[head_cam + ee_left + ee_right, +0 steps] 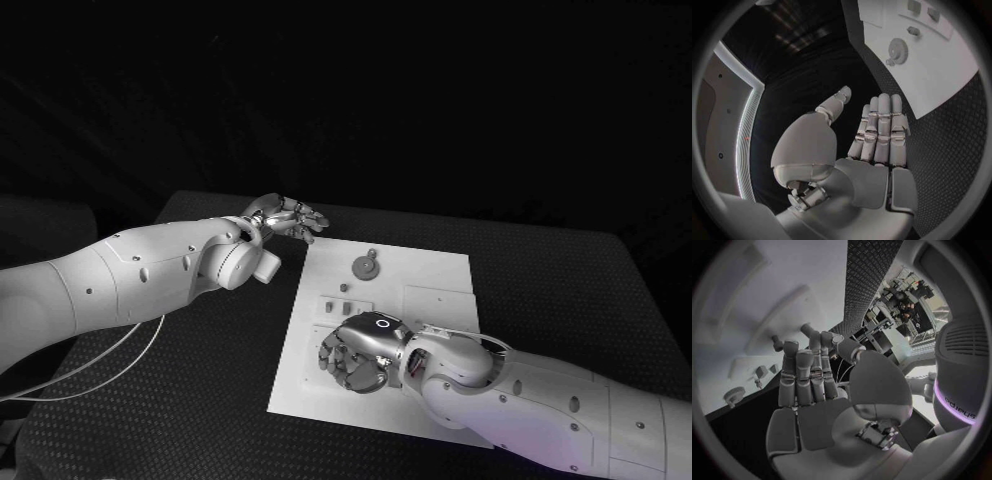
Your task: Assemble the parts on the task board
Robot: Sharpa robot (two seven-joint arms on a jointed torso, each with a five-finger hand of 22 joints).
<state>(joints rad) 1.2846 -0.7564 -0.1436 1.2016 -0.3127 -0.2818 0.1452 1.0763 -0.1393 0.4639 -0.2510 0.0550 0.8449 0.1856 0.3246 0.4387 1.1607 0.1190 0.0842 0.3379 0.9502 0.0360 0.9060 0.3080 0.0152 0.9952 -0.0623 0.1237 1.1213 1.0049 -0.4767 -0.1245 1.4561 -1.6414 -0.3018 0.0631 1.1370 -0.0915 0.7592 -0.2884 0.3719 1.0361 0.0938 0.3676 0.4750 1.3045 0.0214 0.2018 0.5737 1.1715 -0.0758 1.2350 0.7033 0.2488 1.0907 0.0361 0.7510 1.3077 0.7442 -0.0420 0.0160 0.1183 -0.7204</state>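
Observation:
The white task board (433,300) lies in the middle of the black table. A grey gear-shaped part (366,268) sits near its far edge, and small parts (343,292) lie just nearer to me. My right hand (361,355) hovers palm down over the board's near left area; its fingers (807,375) reach toward the board with nothing seen between them. My left hand (284,215) is off the board's far left corner, above the table. Its fingers (879,130) are straight and side by side, the thumb apart, and it holds nothing. The left wrist view shows the gear (897,49) and the board (942,75).
The black textured table (562,280) surrounds the board, with bare room on the right and on the far side. A white cable (101,375) hangs below my left arm at the table's left edge.

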